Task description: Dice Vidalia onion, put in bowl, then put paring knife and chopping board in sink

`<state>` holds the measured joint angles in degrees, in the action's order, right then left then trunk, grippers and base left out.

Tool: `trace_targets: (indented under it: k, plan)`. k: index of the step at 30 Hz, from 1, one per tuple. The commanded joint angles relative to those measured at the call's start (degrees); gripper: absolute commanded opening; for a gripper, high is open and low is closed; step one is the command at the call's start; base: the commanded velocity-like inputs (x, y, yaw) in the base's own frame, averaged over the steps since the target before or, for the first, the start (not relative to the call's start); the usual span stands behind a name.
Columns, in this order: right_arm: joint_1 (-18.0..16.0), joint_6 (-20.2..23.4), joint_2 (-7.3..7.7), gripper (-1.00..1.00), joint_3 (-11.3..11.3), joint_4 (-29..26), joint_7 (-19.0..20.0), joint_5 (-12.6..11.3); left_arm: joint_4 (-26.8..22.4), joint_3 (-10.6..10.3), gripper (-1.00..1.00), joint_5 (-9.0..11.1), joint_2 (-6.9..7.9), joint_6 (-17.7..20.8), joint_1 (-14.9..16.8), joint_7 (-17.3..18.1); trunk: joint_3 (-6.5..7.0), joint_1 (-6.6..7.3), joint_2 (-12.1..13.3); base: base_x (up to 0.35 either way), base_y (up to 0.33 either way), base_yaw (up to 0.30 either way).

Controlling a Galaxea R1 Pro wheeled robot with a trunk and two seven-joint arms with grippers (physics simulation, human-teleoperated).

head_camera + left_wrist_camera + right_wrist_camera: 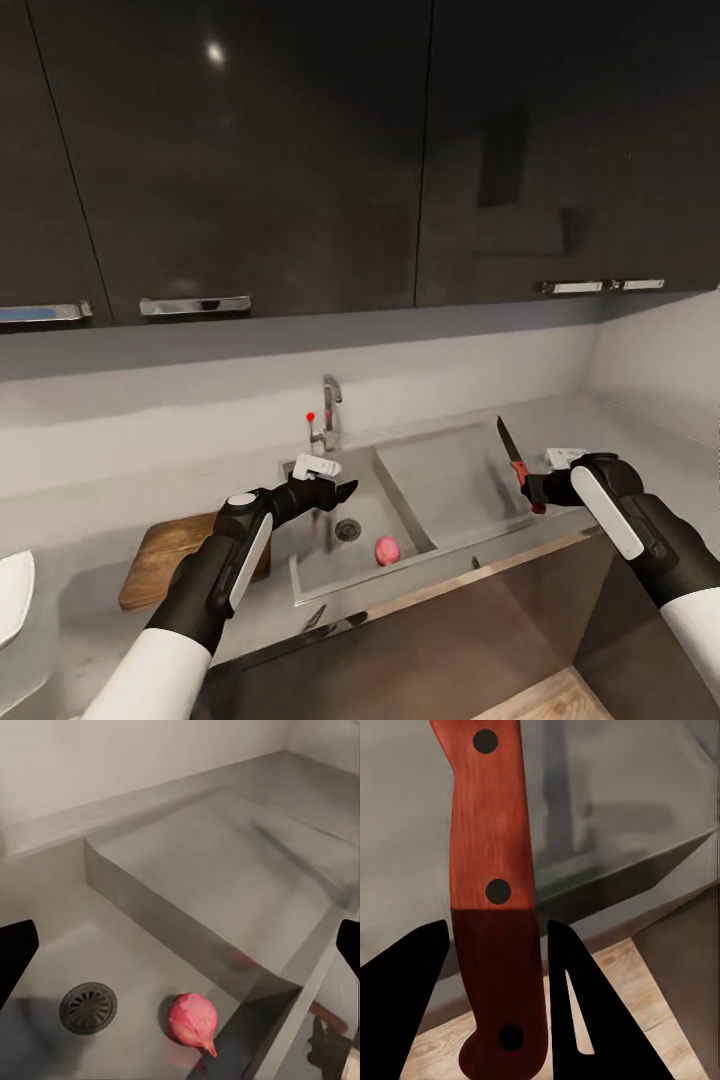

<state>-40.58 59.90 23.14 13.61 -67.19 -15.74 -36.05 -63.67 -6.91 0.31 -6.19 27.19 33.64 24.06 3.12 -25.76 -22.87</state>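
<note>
Small pink-red round Vidalia onion (387,550): lies in the grey steel sink basin (318,570), near right corner, right of the round drain. Paring knife (513,455), dark pointed blade, red-orange handle: upright, blade up, above the sink's right draining part. Dark brown wooden chopping board (160,555): flat on the grey surface (80,500), left of the sink. White glossy bowl (12,597): far left edge.

onion (193,1018) pink-red; knife handle (493,892) red-brown, black rivets; sink (455,480) grey

Left tool (345,490) hangs with fingers spread (arm bent), right tool (530,489) clamped, arm raised.
</note>
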Motion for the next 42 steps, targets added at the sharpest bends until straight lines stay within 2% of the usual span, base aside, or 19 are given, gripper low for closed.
trace_targets:
  k: [1,18,23,38,42]
  plan:
    - [0.0,0.1,0.07,-1.0,0.1,0.0,-0.6,-0.6,0.0,0.1,1.0,0.0,-0.01,0.4,0.0,0.2,-0.03,-0.02,0.0,0.003,-0.187,0.001]
    - [0.0,0.1,0.07,-1.0,-0.4,-0.1,-0.6,-0.6,0.0,0.1,1.0,0.0,-0.05,0.3,0.0,0.1,-0.03,-0.02,0.0,0.0,-0.29,0.091]
    - [0.0,0.1,0.07,-1.0,-0.5,-0.1,-0.6,-0.6,0.0,0.1,1.0,0.0,-0.05,0.3,0.0,0.1,-0.03,-0.02,0.0,0.0,-0.056,0.058]
    - [0.0,0.1,0.07,-1.0,-0.5,-0.1,-0.6,-0.6,0.0,0.1,1.0,0.0,-0.05,0.3,0.0,0.1,-0.03,-0.02,0.0,0.029,-0.002,0.234]
    - [0.0,0.1,0.07,-1.0,-1.5,-0.1,-0.6,-0.6,0.0,0.1,1.0,0.0,-0.05,0.3,0.0,0.1,-0.03,-0.02,0.0,0.272,0.0,0.033]
